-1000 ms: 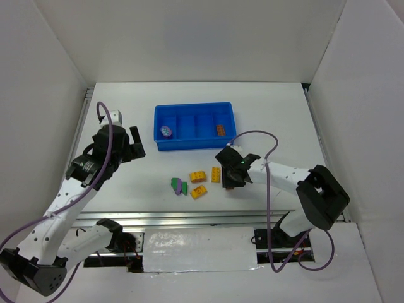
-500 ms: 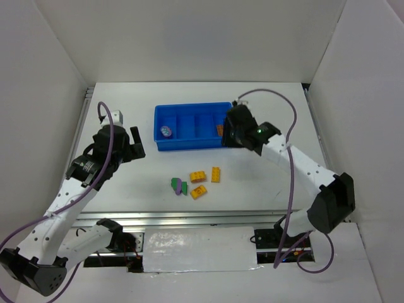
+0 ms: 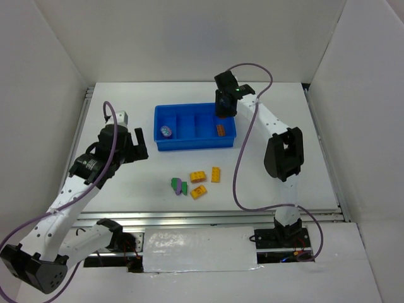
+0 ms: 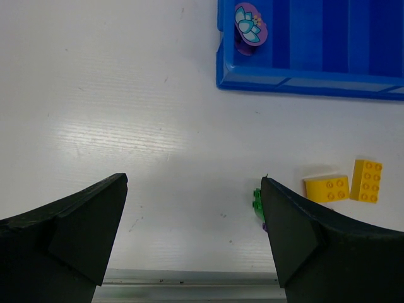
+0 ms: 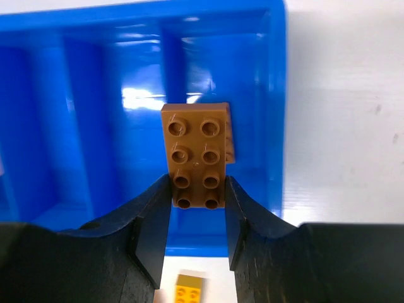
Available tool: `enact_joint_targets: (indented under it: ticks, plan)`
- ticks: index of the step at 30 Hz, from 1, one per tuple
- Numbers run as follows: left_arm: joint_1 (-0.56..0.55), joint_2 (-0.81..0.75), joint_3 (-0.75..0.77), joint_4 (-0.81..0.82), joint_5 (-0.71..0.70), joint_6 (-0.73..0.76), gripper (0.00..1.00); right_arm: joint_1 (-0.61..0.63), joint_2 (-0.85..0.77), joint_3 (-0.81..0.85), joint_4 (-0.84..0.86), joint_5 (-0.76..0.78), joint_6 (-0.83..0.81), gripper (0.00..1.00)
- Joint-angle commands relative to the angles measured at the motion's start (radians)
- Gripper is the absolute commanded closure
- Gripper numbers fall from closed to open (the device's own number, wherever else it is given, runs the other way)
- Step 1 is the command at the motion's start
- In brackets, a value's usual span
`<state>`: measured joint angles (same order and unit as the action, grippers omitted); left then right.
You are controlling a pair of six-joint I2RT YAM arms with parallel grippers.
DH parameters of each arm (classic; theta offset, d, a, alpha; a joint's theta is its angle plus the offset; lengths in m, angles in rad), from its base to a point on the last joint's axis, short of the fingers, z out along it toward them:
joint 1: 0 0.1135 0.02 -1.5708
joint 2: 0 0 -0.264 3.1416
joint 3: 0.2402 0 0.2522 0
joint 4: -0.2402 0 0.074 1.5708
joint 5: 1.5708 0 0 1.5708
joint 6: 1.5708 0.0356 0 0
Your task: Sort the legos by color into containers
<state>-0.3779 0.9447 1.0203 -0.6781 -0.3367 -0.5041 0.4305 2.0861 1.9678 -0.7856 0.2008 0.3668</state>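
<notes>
The blue tray [image 3: 194,142] stands mid-table. Its far right compartment holds a brown brick [image 3: 221,130], and its left one a purple flower-printed piece [image 3: 166,131]. My right gripper [image 3: 224,106] hovers over the tray's back right. In the right wrist view it [image 5: 197,190] is shut on a second brown brick [image 5: 196,145], above the first one [image 5: 230,140]. Three yellow bricks [image 3: 198,176] [image 3: 216,174] [image 3: 199,192] and a green-and-purple cluster [image 3: 179,185] lie in front of the tray. My left gripper [image 3: 136,144] [image 4: 192,221] is open and empty, left of the tray.
White walls enclose the table on three sides. A metal rail [image 3: 189,218] runs along the near edge. In the left wrist view the tray's front left corner [image 4: 222,81], two yellow bricks [image 4: 326,188] [image 4: 367,180] and a green brick [image 4: 257,203] show.
My right gripper has risen from the table beside the yellow bricks and swung back over the tray's right end, carrying the brown brick. The left arm has barely moved.
</notes>
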Motion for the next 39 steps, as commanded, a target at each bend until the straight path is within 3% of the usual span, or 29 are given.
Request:
enact_joint_targets:
  ticks: [1,7,8,10,14,19,21,24,27,30,33,39]
  plan:
    - [0.005,-0.023,0.0,0.037,0.031,0.021,0.0,-0.021,0.005,0.077,-0.069,0.011,-0.029,0.91]
    - [0.005,-0.017,0.0,0.04,0.056,0.029,0.0,-0.026,0.029,0.046,-0.058,-0.006,-0.031,0.72]
    - [0.007,-0.017,0.0,0.04,0.057,0.029,0.0,-0.026,0.031,0.046,-0.06,-0.009,-0.031,0.59]
    - [0.005,-0.015,-0.002,0.04,0.057,0.03,0.0,-0.027,0.02,0.048,-0.058,-0.012,-0.026,0.44]
    - [0.005,-0.011,-0.002,0.041,0.065,0.03,0.0,-0.026,-0.018,0.069,-0.061,-0.028,-0.028,0.32]
    - [0.005,0.0,-0.008,0.055,0.102,0.041,0.0,-0.024,-0.095,0.085,-0.101,-0.034,-0.026,0.3]
    - [0.004,0.012,-0.023,0.077,0.19,0.055,0.0,-0.018,-0.186,0.042,-0.101,-0.072,-0.006,0.3]
    - [-0.045,0.098,-0.009,0.057,0.222,0.026,0.0,0.014,-0.39,-0.256,0.017,-0.156,0.015,0.3]
    - [-0.16,0.166,0.026,-0.007,0.098,-0.075,0.0,0.039,-0.57,-0.462,0.115,-0.228,0.043,0.29]
    - [-0.249,0.207,-0.02,0.035,0.129,-0.171,0.01,0.053,-0.716,-0.631,0.164,-0.285,0.067,0.29]
    - [-0.288,0.267,-0.115,0.121,0.18,-0.218,0.0,0.057,-0.828,-0.749,0.22,-0.356,0.07,0.28]
    - [-0.345,0.386,-0.149,0.184,0.174,-0.283,0.01,0.071,-0.925,-0.836,0.2,-0.38,0.043,0.28]
